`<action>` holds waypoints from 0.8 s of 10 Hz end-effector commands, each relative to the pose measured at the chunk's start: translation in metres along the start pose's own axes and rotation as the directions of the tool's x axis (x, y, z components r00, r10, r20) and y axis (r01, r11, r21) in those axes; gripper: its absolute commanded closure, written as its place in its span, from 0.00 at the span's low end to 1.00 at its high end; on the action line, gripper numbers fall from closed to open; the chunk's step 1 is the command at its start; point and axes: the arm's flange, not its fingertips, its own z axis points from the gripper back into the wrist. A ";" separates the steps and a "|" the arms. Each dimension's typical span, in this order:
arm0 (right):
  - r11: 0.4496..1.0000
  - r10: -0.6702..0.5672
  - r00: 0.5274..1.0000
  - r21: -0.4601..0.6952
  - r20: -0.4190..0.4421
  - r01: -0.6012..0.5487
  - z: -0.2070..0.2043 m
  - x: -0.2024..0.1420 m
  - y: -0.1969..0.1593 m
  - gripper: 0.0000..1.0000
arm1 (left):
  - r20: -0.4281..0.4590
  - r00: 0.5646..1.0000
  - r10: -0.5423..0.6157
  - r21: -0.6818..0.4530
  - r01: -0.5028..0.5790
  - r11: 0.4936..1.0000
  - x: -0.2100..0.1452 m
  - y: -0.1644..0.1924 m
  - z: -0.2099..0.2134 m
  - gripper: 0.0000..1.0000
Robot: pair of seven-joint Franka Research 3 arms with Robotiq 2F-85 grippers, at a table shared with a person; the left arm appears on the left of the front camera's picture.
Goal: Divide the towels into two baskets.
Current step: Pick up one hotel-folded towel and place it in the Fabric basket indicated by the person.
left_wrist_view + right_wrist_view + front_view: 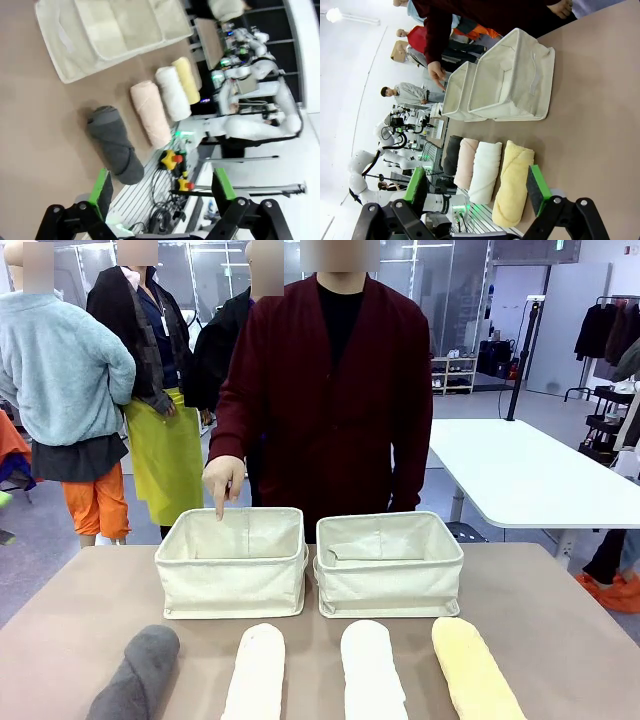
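While the person's hand (pixel 222 480) points one finger down at the far rim of the left basket (pixel 232 580), both robot hands hang open above the near edge of the surface (pixel 560 640), holding nothing. The left hand (pixel 162 186) has its green pads spread wide, and the dark grey towel (pixel 140 672) lies closest to it in its wrist view. The right hand (pixel 477 182) is spread just as wide, with the pale yellow towel (pixel 473 670) lying closest to it. All four rolls lie flat on the surface in a row in front of the baskets. From the robot's left they are the dark grey towel, the cream towel (pixel 256 672), the white towel (pixel 371 672) and the pale yellow towel. Each roll's long axis runs from the near edge towards the baskets. In the front view the two outer rolls lean their far ends slightly towards the middle, and small gaps separate neighbouring rolls. The left basket and the right basket (pixel 390 590) stand upright just beside each other, open tops up. Their long sides run across the surface, at right angles to the rolls. Their cream fabric walls are plain, and a sewn strip shows on the inner far wall of each. The cream and white rolls point their far ends at the two baskets' near walls but do not touch them.
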 end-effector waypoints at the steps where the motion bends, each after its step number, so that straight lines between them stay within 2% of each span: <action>1: 1.000 0.006 1.000 0.003 -0.004 -0.006 0.002 -0.002 0.002 0.00 | -0.086 0.993 0.084 0.216 -0.064 0.974 0.000 -0.027 -0.055 0.00; 3: 1.000 0.006 1.000 0.003 -0.004 -0.006 0.002 -0.002 0.002 0.00 | -0.096 0.989 0.111 0.387 -0.065 0.920 -0.011 -0.048 -0.111 0.00; 4: 1.000 0.006 1.000 0.003 -0.004 -0.006 0.002 -0.002 0.002 0.00 | -0.096 0.984 0.149 0.405 -0.098 0.909 -0.019 -0.048 -0.133 0.00; 5: 1.000 0.006 1.000 0.003 -0.004 -0.006 0.002 -0.002 0.002 0.00 | -0.091 0.980 0.176 0.479 -0.112 0.871 -0.028 -0.045 -0.150 0.00; 6: 1.000 0.006 1.000 0.003 -0.004 -0.006 0.002 -0.002 0.002 0.00 | -0.119 0.973 0.197 0.492 -0.114 0.863 -0.038 -0.044 -0.167 0.00; 8: 1.000 0.006 1.000 0.003 -0.004 -0.006 0.002 -0.002 0.002 0.00 | -0.095 0.981 0.172 0.548 -0.093 0.831 -0.056 -0.045 -0.180 0.00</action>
